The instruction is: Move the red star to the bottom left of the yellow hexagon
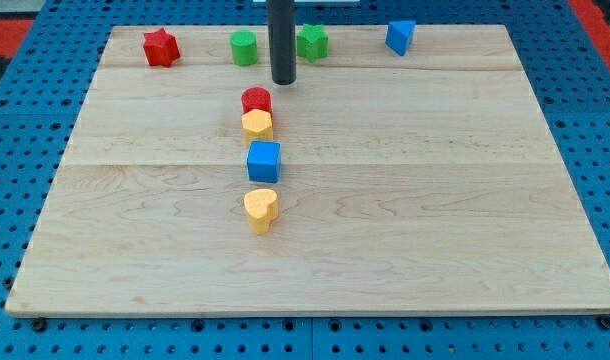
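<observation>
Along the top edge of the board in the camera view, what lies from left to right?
Red star → green cylinder → my tip → green star → blue block.

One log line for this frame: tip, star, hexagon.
my tip: just behind red cylinder | red star: top left, untouched | yellow hexagon: centre column

We see my tip (283, 80) just behind the red cylinder (256, 99), which touches the yellow hexagon (257, 125). The red star (160, 47) sits at the board's (435, 220) top left, well apart from those 2 blocks.
</observation>
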Robot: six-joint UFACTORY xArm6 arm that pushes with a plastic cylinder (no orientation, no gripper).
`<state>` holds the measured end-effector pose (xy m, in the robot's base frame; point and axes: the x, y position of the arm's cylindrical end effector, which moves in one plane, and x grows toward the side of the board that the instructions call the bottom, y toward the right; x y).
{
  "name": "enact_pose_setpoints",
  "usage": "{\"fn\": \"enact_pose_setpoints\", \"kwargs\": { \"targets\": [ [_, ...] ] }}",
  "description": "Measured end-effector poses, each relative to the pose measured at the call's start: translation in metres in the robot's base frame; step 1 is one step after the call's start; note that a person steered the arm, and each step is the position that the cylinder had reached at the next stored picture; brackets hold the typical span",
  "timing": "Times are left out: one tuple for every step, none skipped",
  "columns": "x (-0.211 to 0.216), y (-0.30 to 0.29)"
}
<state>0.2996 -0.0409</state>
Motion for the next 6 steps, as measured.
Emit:
{"fn": "enact_pose_setpoints", "kwargs": {
  "targets": [
    [0.000,-0.043],
    [0.006,-0.119],
    [-0.014,-0.215],
    [-0.080,-0.224],
    [-0.086,-0.163],
    [-0.015,-0.126]
  ]
}}
